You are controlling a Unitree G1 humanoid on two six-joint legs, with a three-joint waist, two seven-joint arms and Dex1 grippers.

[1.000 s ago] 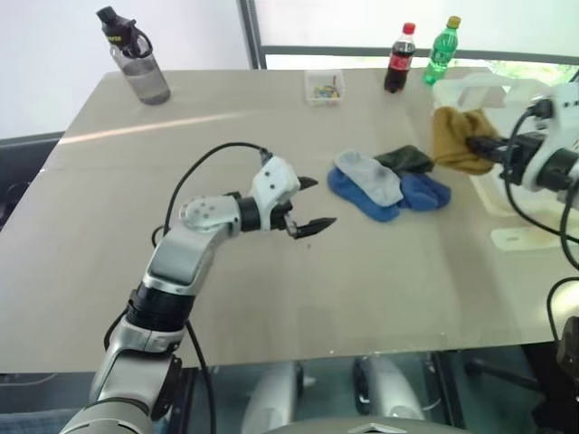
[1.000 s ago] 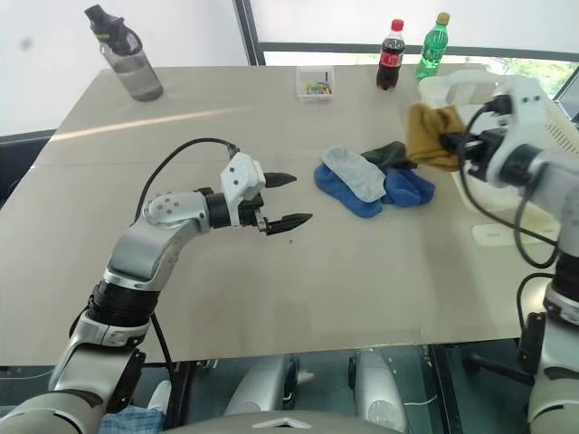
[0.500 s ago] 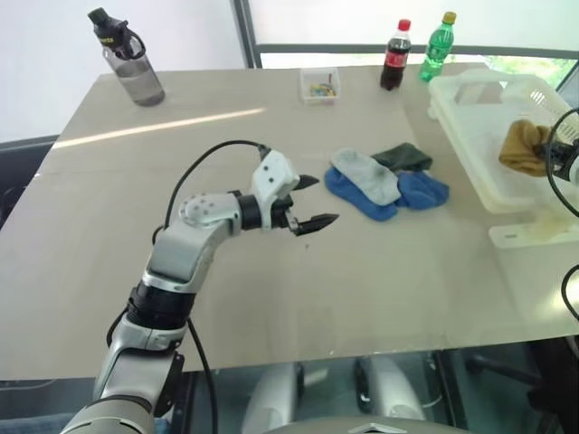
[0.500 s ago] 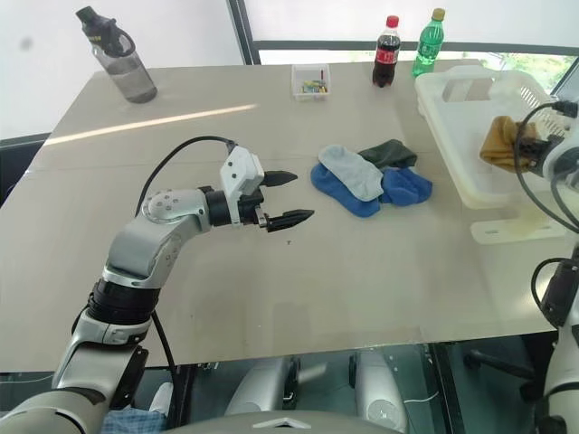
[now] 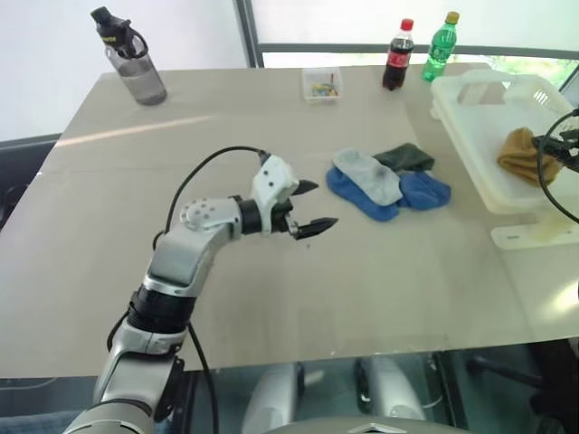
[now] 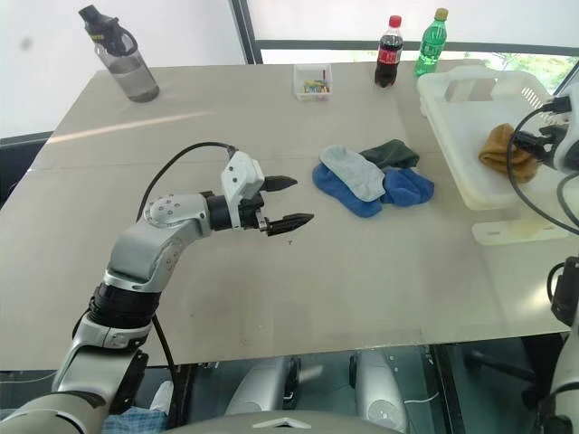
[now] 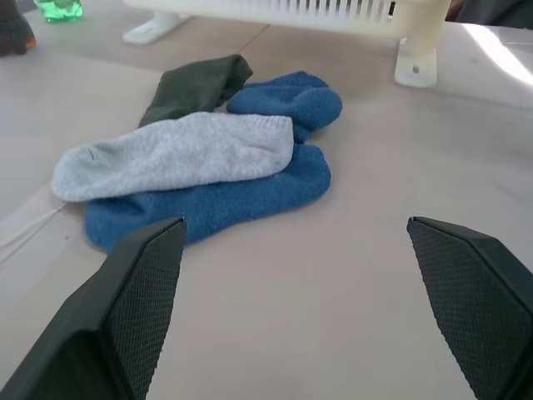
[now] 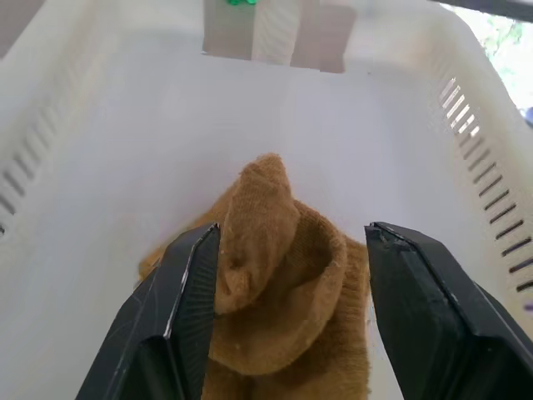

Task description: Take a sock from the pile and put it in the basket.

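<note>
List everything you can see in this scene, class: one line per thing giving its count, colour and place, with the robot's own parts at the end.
Table: one, beige, under everything.
Pile: one heap; blue, light grey and dark green socks, mid-table.
Mustard sock: one, lying inside the basket.
Basket: one, cream-white, slotted sides, at the table's right edge.
Water bottle: one, grey with black cap, far left corner.
Cola bottle: one, dark with red cap, far edge.
Green bottle: one, yellow cap, beside the cola.
Small clear box: one, coloured bits inside, far edge.
Left gripper: open, above the table left of the pile.
Right gripper: open around the mustard sock, over the basket.
</note>
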